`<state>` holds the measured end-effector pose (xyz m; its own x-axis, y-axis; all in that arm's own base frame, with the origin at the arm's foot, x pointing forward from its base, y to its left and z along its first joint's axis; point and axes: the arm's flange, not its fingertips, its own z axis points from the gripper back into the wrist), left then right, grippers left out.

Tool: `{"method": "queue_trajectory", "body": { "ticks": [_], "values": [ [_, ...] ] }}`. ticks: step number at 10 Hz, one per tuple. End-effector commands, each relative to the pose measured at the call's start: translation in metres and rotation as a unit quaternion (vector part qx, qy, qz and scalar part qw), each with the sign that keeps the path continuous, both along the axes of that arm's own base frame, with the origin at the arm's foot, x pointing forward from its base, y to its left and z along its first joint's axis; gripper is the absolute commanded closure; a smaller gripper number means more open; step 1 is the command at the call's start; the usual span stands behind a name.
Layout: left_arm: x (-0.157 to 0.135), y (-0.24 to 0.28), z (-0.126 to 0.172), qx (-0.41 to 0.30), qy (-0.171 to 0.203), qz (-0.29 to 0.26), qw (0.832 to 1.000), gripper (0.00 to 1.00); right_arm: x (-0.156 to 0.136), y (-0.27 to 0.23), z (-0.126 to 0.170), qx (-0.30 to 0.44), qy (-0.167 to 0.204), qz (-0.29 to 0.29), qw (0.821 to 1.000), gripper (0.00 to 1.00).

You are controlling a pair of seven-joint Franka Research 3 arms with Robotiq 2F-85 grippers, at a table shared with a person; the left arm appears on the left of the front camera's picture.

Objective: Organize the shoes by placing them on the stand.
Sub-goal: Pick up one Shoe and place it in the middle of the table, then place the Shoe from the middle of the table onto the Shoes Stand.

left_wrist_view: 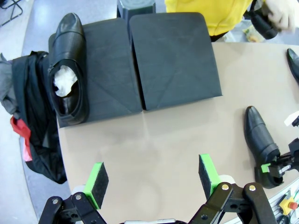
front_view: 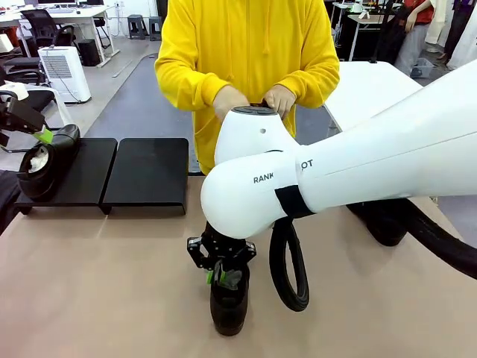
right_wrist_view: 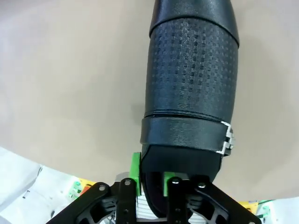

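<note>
The right gripper (right_wrist_view: 152,176) is closed on the heel rim of one shoe (right_wrist_view: 191,84), with one pad inside the opening and one outside. That shoe lies on the surface (front_view: 97,283), well apart from the stand (front_view: 149,171). The left gripper (left_wrist_view: 152,179) is held open and empty above the surface, before the stand. A second shoe (left_wrist_view: 70,70) is set on the stand's left platform; the right platform is bare.

Risks are judged as follows. The hold is taken at the heel only, so the toe may sag or swing on lifting and the shoe may slip from the pads. A drooping toe could catch the stand's front edge. The left arm, near the stand, could be struck in transit.
</note>
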<state>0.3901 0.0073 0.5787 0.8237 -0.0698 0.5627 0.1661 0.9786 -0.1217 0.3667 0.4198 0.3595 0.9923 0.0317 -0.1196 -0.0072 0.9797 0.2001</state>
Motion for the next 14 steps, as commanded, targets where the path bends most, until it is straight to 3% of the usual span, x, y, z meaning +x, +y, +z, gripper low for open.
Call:
{"method": "queue_trajectory", "body": {
  "ticks": [1, 2, 3, 5, 6, 14],
  "values": [
    [0.0, 0.001, -0.002, -0.009, -0.006, -0.002, 1.0, 0.0, -0.005, -0.005, 0.01, 0.008, -0.009, -0.003, 1.0, 0.25],
    [0.0, 0.001, -0.002, -0.009, -0.006, -0.002, 1.0, 0.0, -0.008, -0.009, 0.015, 0.012, -0.008, -0.003, 1.0, 0.07],
    [0.0, 0.001, -0.002, -0.009, -0.006, -0.002, 1.0, 0.0, -0.011, -0.015, 0.022, 0.021, -0.014, -0.005, 1.0, 0.0],
    [0.0, 0.001, -0.002, -0.009, -0.006, -0.002, 1.0, 0.0, -0.019, -0.021, 0.03, 0.049, -0.007, 0.017, 0.999, 0.0],
    [0.0, 0.001, -0.002, -0.009, -0.006, -0.002, 1.0, 0.0, -0.005, -0.005, 0.024, 0.013, -0.016, -0.002, 1.0, 0.0],
    [0.0, 0.001, -0.002, -0.009, -0.006, -0.002, 1.0, 0.0, -0.005, -0.005, 0.024, 0.013, -0.016, -0.002, 1.0, 0.0]
  ]
}}
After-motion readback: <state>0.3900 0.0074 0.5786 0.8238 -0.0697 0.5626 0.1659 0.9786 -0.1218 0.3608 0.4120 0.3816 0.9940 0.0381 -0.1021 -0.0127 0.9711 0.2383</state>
